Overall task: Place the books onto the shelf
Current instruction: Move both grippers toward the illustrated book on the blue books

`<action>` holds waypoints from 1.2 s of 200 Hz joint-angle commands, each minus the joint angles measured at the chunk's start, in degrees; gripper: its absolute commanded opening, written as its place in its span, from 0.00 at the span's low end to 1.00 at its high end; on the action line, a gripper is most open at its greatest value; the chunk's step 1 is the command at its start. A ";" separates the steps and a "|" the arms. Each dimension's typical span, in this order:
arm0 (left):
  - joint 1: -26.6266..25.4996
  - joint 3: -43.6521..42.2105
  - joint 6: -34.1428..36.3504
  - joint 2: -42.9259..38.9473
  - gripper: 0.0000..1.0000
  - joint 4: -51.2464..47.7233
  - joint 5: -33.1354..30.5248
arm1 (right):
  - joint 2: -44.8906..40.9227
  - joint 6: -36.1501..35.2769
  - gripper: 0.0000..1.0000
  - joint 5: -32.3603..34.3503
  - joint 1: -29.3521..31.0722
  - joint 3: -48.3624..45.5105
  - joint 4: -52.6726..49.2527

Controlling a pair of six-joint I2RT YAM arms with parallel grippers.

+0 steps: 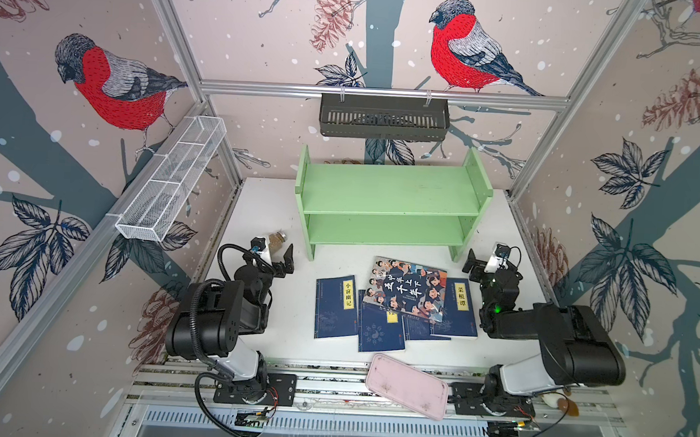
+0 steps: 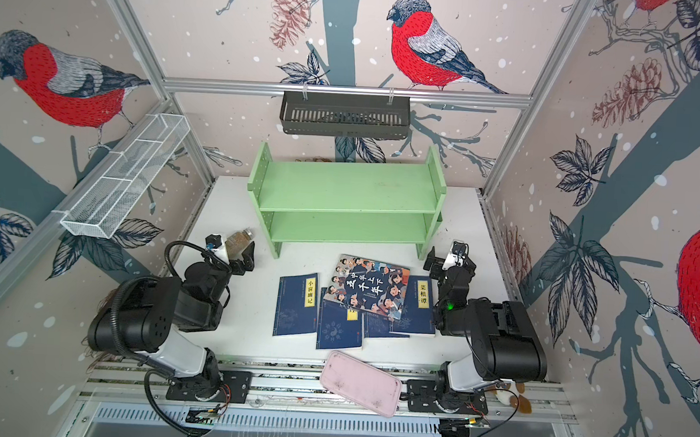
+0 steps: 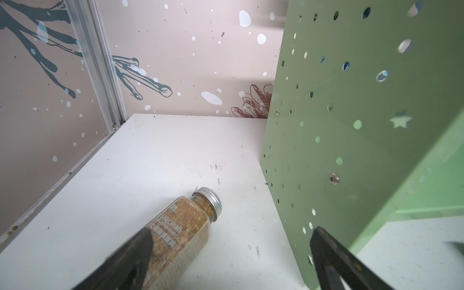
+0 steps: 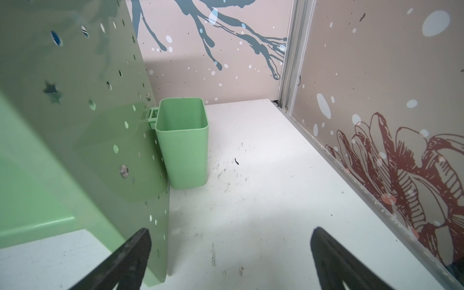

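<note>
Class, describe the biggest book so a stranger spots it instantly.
Find the light green shelf at the back of the white table. Directly in front lies a cluster of books, and the biggest book rests tilted on top. Unlike the navy paperbacks, its cover shows cartoon figures around white characters.

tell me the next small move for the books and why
Probably swing the right gripper, open and empty beside the shelf leg, back toward the large illustrated book. It lies on top of the navy books, overlapping several, so it likely has to go first; the shelf holds nothing yet.
</note>
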 commanded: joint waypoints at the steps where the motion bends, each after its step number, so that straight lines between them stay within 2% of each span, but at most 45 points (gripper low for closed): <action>1: -0.06 0.70 1.13 -0.07 0.98 1.02 1.40 | -0.20 -0.06 1.00 0.04 0.04 -0.02 0.77; 11: -0.34 2.06 3.11 -0.02 0.98 -1.50 5.67 | -0.19 0.04 1.00 -0.36 -0.14 -0.03 0.77; 50: -0.68 1.60 3.18 -0.05 0.98 -0.62 5.11 | -0.37 -0.05 1.00 0.01 -0.01 -0.24 0.89; 65: -0.67 1.72 2.56 -0.32 0.98 -1.20 2.94 | -2.19 0.56 1.00 3.98 0.50 -0.38 1.23; 83: -0.68 1.39 2.63 -1.04 0.98 -1.10 3.06 | -7.69 1.29 1.00 5.23 0.66 2.22 -9.31; 102: -0.68 1.20 2.18 -5.37 0.98 -4.32 2.50 | -11.77 2.03 1.00 7.91 1.41 5.53 -20.97; 130: -0.68 4.69 2.78 -12.73 0.98 -18.75 4.49 | -17.43 4.98 1.00 11.81 3.37 7.87 -33.81; 143: -0.68 6.35 3.61 -16.04 0.98 -25.63 6.72 | -21.33 9.60 1.00 14.61 4.67 8.83 -40.29; 158: -0.68 8.75 4.91 -18.80 0.98 -34.16 8.82 | -25.47 15.49 1.00 12.24 4.65 11.97 -51.64; 170: -0.68 10.95 5.73 -20.44 0.98 -41.60 9.12 | -28.54 19.21 1.00 13.32 6.03 13.61 -58.36; 192: -0.68 16.24 7.66 -22.48 0.98 -56.43 11.79 | -35.49 21.35 1.00 13.38 10.86 13.24 -63.22; 209: -0.67 20.86 9.11 -23.64 0.98 -67.70 14.33 | -39.40 23.78 1.00 10.41 12.97 14.18 -67.72; 240: -0.65 30.38 14.03 -24.92 0.97 -88.23 19.50 | -44.52 27.33 1.00 0.19 15.77 15.50 -74.75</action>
